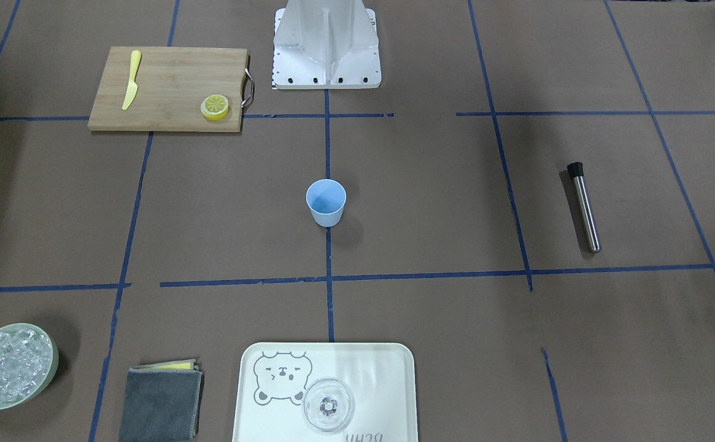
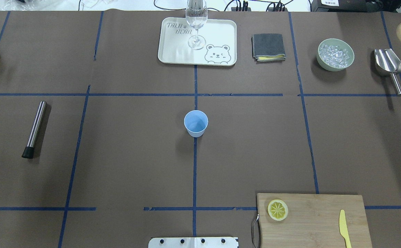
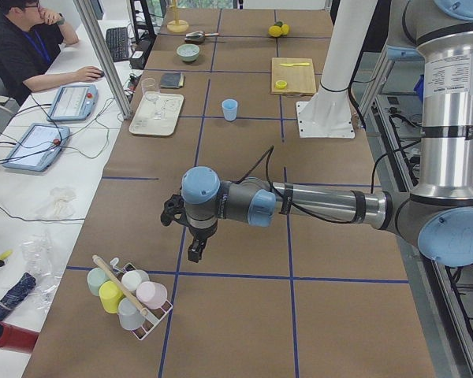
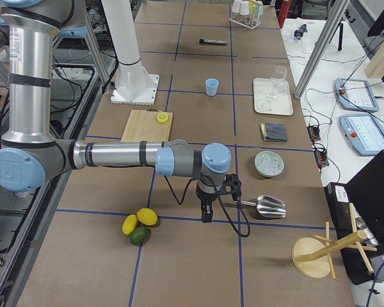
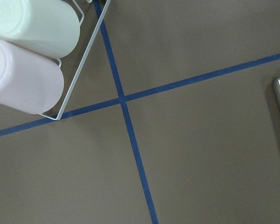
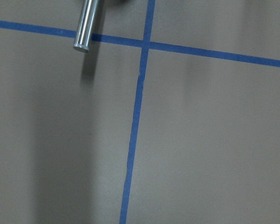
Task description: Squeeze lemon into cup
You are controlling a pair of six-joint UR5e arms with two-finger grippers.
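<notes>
Exterior right view, lemon (image 4: 162,117) on board (image 4: 141,128), well apart from right tool (image 4: 206,216)

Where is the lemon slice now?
In the overhead view, the lemon slice lies at lower right, on the left end of the cutting board, left of the yellow knife.

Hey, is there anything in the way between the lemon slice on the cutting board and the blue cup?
Nothing visible. Only brown table surface lies between the lemon slice on the cutting board and the cup.
</notes>
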